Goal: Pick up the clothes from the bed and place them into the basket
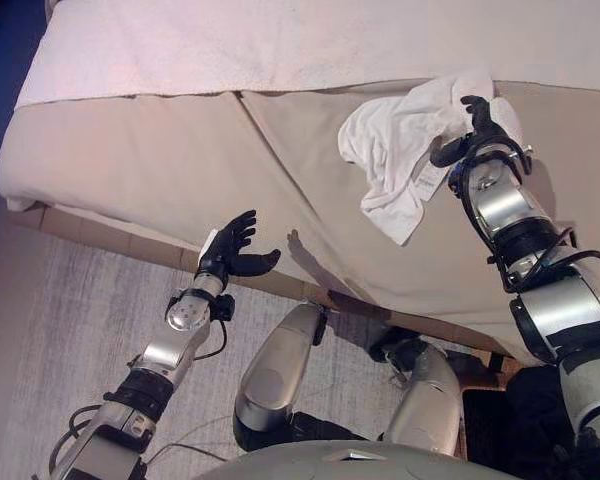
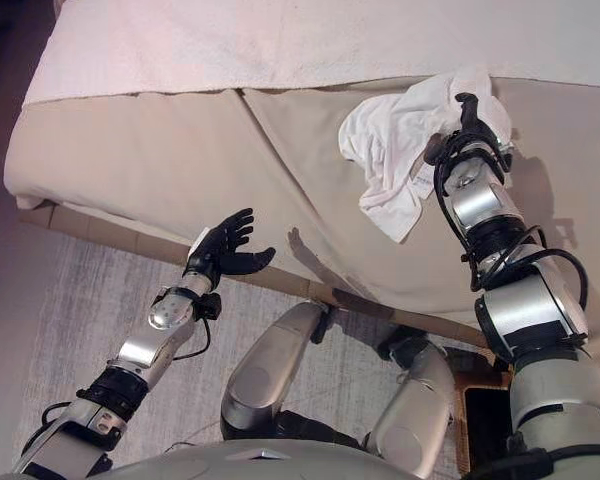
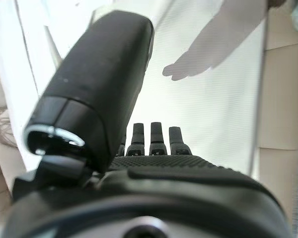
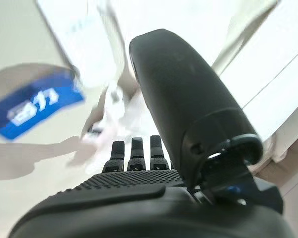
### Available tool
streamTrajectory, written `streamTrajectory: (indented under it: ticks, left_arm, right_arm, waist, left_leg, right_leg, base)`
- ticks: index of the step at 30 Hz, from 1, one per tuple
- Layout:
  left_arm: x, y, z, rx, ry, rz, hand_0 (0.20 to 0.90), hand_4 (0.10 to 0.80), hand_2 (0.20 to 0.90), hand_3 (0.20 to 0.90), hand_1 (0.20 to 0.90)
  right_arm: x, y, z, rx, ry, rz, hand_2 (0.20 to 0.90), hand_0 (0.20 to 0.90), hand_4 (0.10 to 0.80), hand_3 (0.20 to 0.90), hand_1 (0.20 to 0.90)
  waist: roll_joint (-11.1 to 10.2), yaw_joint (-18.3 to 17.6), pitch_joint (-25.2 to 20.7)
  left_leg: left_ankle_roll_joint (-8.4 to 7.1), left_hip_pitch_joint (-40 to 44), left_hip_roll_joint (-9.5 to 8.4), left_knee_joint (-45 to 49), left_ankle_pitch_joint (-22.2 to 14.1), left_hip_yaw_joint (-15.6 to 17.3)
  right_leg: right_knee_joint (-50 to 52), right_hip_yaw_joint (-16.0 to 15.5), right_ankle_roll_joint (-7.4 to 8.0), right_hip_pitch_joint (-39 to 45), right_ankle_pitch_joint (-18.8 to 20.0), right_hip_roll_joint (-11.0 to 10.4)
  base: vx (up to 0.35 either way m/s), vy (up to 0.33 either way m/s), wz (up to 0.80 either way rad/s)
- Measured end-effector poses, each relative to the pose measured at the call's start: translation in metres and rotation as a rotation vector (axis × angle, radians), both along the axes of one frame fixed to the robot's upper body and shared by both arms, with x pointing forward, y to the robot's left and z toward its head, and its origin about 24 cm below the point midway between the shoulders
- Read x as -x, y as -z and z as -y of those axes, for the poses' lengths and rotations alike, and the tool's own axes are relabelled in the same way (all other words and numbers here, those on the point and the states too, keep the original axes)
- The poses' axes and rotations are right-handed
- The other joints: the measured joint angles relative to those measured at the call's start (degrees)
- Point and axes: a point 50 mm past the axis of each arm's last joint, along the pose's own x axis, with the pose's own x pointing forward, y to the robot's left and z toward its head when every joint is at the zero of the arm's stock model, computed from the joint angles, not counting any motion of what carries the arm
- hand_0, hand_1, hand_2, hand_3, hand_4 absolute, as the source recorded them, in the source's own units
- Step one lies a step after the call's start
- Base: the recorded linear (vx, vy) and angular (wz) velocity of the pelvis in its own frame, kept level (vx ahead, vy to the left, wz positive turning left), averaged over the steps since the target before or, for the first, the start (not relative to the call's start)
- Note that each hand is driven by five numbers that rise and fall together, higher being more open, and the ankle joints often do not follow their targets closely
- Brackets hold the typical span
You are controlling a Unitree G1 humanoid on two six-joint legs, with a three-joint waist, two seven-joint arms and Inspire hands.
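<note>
A crumpled white garment (image 1: 405,150), soft and loosely folded with a small printed label near its lower edge, lies in the upper right of the head views on the beige bed sheet (image 1: 180,165). The right hand (image 1: 477,125) hovers at the garment's right edge, dark fingers reaching up over the cloth (its wrist view shows the fingers straight and the thumb extended, not curled round the fabric). The sheet is smooth, with a long diagonal crease; above it runs a band of paler, nubbly blanket (image 1: 280,40) across the top of the frame. In the lower left, the left hand (image 2: 225,245) hovers over the bed's edge, palm facing inward, fingers spread wide and empty. Below it lies a grey, finely ribbed rug (image 1: 70,330).
</note>
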Motion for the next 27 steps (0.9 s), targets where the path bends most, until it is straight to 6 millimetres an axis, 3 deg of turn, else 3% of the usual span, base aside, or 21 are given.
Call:
streamTrajectory:
  ticks: [5, 6, 7, 8, 12, 20, 22, 23, 24, 25, 26, 27]
  left_arm:
    - [0.005, -0.005, 0.0, 0.005, -0.006, 0.035, 0.9, 0.8, 0.9, 0.9, 0.9]
    - [0.006, -0.01, -0.001, 0.004, -0.001, 0.057, 0.9, 0.8, 0.9, 0.9, 0.9]
    - [0.005, -0.016, 0.0, 0.005, 0.004, 0.09, 0.9, 0.8, 0.9, 0.9, 0.9]
    - [0.007, -0.019, 0.0, 0.014, -0.001, 0.111, 0.9, 0.8, 0.9, 0.9, 0.9]
    - [0.013, -0.015, -0.002, 0.031, -0.014, 0.1, 0.9, 0.8, 0.9, 0.9, 0.9]
    - [0.013, -0.021, -0.005, 0.053, -0.033, 0.135, 0.9, 0.8, 0.9, 0.9, 0.9]
    - [0.012, -0.023, -0.004, 0.065, -0.032, 0.144, 0.9, 0.8, 0.9, 0.9, 0.9]
    - [0.012, -0.025, -0.004, 0.068, -0.031, 0.157, 0.9, 0.8, 0.9, 0.9, 0.9]
    - [0.012, -0.025, -0.004, 0.067, -0.028, 0.159, 0.9, 0.8, 0.9, 0.9, 0.9]
    - [0.013, -0.024, -0.004, 0.067, -0.027, 0.154, 0.9, 0.8, 0.9, 0.9, 0.9]
    - [0.014, -0.024, -0.004, 0.067, -0.025, 0.152, 0.9, 0.8, 0.9, 0.9, 0.9]
    - [0.014, -0.024, -0.003, 0.068, -0.023, 0.152, 0.9, 0.8, 0.9, 0.9, 0.9]
  right_arm:
    - [0.0, 0.001, -0.001, 0.006, 0.012, -0.017, 0.9, 0.9, 0.8, 0.9, 0.9]
    - [0.0, 0.001, 0.001, 0.009, 0.026, -0.025, 0.9, 0.9, 0.8, 0.9, 0.9]
    - [-0.001, -0.002, 0.002, 0.01, 0.04, -0.028, 0.9, 0.9, 0.8, 0.9, 0.9]
    - [-0.003, -0.007, 0.0, 0.011, 0.039, -0.022, 0.9, 0.9, 0.8, 0.9, 0.9]
    - [-0.003, 0.002, 0.003, 0.045, 0.065, -0.074, 0.9, 0.9, 0.8, 0.9, 0.9]
    - [-0.009, -0.02, 0.012, 0.078, 0.109, -0.067, 0.9, 0.9, 0.8, 0.9, 0.9]
    - [-0.008, -0.025, 0.016, 0.085, 0.117, -0.059, 0.9, 0.9, 0.8, 0.9, 0.9]
    - [-0.008, -0.029, 0.018, 0.095, 0.121, -0.051, 0.82, 0.82, 0.707, 0.807, 0.82]
    - [-0.009, -0.033, 0.017, 0.108, 0.118, -0.046, 0.672, 0.672, 0.534, 0.634, 0.672]
    - [-0.009, -0.035, 0.016, 0.112, 0.112, -0.045, 0.573, 0.573, 0.418, 0.518, 0.573]
    - [-0.009, -0.036, 0.016, 0.112, 0.11, -0.045, 0.305, 0.305, 0.105, 0.205, 0.305]
    - [-0.009, -0.037, 0.016, 0.116, 0.11, -0.043, 0.3, 0.3, 0.1, 0.2, 0.3]
  waist:
    - [0.06, 0.35, 0.0]
    - [0.03, 0.3, 0.01]
    - [-0.44, 0.46, 0.04]
    - [0.26, 0.92, 0.13]
    - [0.26, 2.14, 0.14]
    - [0.33, 2.14, 0.11]
    - [0.34, 1.56, 0.1]
    - [0.39, 1.5, 0.07]
    - [0.39, 1.71, 0.07]
    - [0.4, 1.64, 0.07]
    - [0.4, 1.55, 0.06]
    - [0.4, 1.49, 0.07]
  left_leg:
    - [0.68, -7.27, 0.77, 5.89, -1.2, -0.55]
    - [0.65, -9.25, 0.76, 7.88, -1.23, -0.06]
    - [0.38, -11.23, 0.08, 9.46, -1.36, 0.58]
    - [0.33, -13.12, 0.06, 10.36, -1.36, 0.37]
    - [0.34, -15.97, 0.11, 11.21, -1.36, -0.18]
    - [0.21, -20.33, -0.33, 14.69, -1.5, 0.34]
    - [0.68, -21.26, -1.17, 16.47, -2.18, 0.37]
    - [0.65, -21.88, -1.13, 16.64, -2.19, 0.4]
    - [0.65, -22.31, -1.06, 16.86, -2.2, 0.39]
    - [0.66, -22.61, -1.0, 17.14, -2.21, 0.41]
    - [0.66, -22.72, -1.07, 17.28, -2.21, 0.46]
    - [0.66, -22.88, -1.04, 17.34, -2.21, 0.43]
  right_leg:
    - [8.36, 0.65, 0.51, -5.87, -1.44, -0.94]
    - [14.11, 1.23, -0.72, -6.2, -4.64, -0.87]
    - [13.1, 2.03, -1.21, -5.87, -10.49, -0.51]
    - [13.66, 2.24, -1.34, -7.86, -11.05, -0.01]
    - [14.51, 1.96, -1.31, -10.36, -11.06, 0.04]
    - [17.89, 3.53, -1.32, -14.54, -11.05, -0.58]
    - [19.39, 5.06, -1.33, -15.82, -11.07, -0.99]
    - [19.18, 5.35, -1.33, -16.41, -11.08, -1.06]
    - [19.16, 5.12, -1.33, -16.78, -11.07, -0.9]
    - [19.43, 5.08, -1.32, -17.03, -11.06, -0.72]
    - [19.6, 5.21, -1.32, -17.18, -11.06, -0.78]
    - [19.73, 5.49, -1.32, -17.5, -11.07, -0.8]
  base:
    - [-0.03, 0.045, 0.14]
    - [-0.037, 0.061, 0.46]
    - [-0.027, 0.053, 0.37]
    - [-0.026, 0.044, 0.11]
    - [-0.04, 0.037, 0.01]
    - [-0.027, -0.006, -0.02]
    - [-0.012, -0.009, 0.09]
    - [-0.014, -0.019, 0.09]
    - [-0.023, -0.025, -0.05]
    - [-0.025, -0.021, -0.1]
    - [-0.031, -0.011, -0.04]
    - [0.0, 0.0, 0.0]
